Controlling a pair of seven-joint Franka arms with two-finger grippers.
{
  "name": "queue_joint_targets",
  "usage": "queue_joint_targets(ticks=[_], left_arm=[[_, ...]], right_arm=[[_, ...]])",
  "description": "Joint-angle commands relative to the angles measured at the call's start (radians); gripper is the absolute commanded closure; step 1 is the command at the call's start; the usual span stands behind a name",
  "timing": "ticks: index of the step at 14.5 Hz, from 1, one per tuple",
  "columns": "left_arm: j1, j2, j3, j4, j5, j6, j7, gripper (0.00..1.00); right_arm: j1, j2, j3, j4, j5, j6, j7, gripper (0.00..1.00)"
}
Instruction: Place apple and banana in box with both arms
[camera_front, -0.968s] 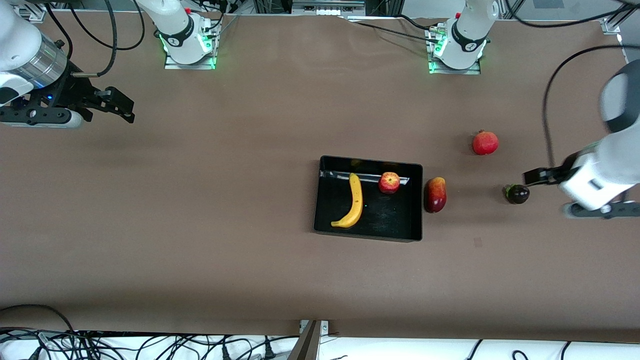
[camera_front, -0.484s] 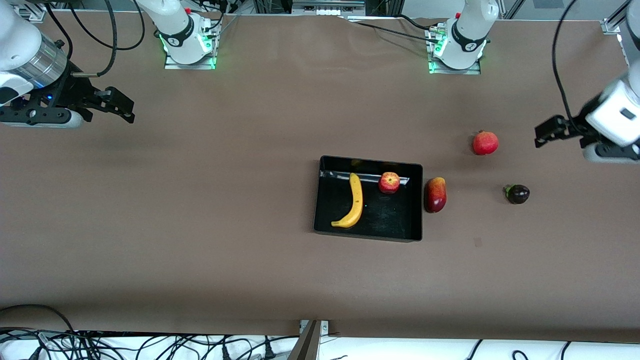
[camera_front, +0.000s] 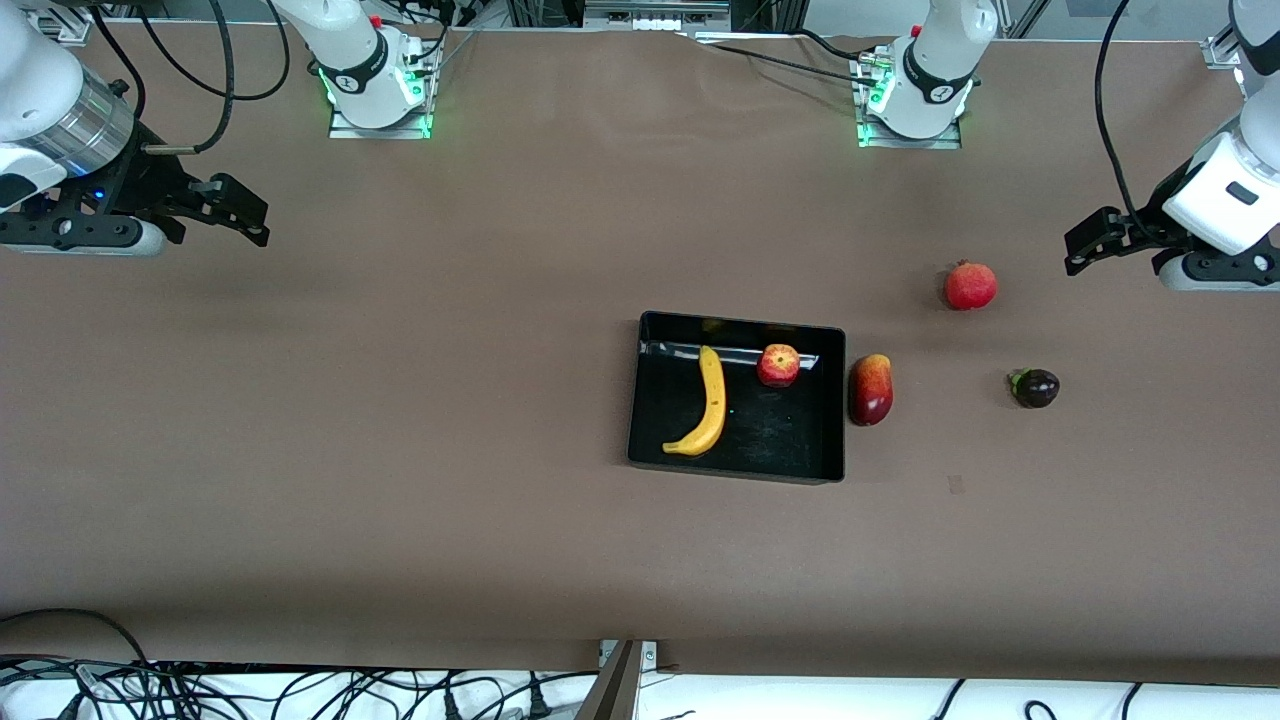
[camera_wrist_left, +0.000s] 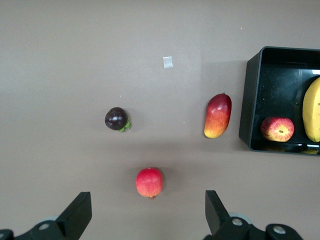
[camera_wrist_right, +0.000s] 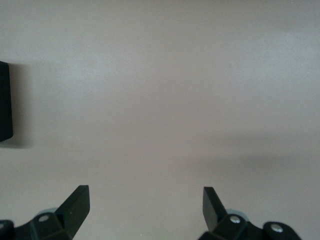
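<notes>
The black box (camera_front: 830, 400) sits mid-table. The yellow banana (camera_front: 706, 404) and the streaked red apple (camera_front: 778, 365) lie inside it. Both show in the left wrist view too: the apple (camera_wrist_left: 277, 129), the banana (camera_wrist_left: 312, 110) and the box (camera_wrist_left: 252, 100). My left gripper (camera_front: 1085, 243) is open and empty, up over the table at the left arm's end, above the bare table beside the plain red fruit. My right gripper (camera_front: 240, 212) is open and empty, up over bare table at the right arm's end; its view shows only a box corner (camera_wrist_right: 5, 102).
A red-and-yellow mango (camera_front: 870, 389) lies just outside the box, toward the left arm's end. A plain red round fruit (camera_front: 970, 286) and a dark purple fruit (camera_front: 1035, 388) lie farther toward that end. Cables hang along the table's near edge.
My left arm has swung up and away from the dark purple fruit, toward the robots' bases, and now hovers by the table's end. The right arm and all the fruit have not moved.
</notes>
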Motion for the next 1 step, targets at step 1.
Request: queue_joint_targets(ticks=[1], left_arm=[[-0.004,-0.007,0.006,0.031,-0.015,-0.041,-0.002,0.0]], right_arm=[[-0.009,-0.001,0.008,0.009,0.017,0.0,0.008,0.0]])
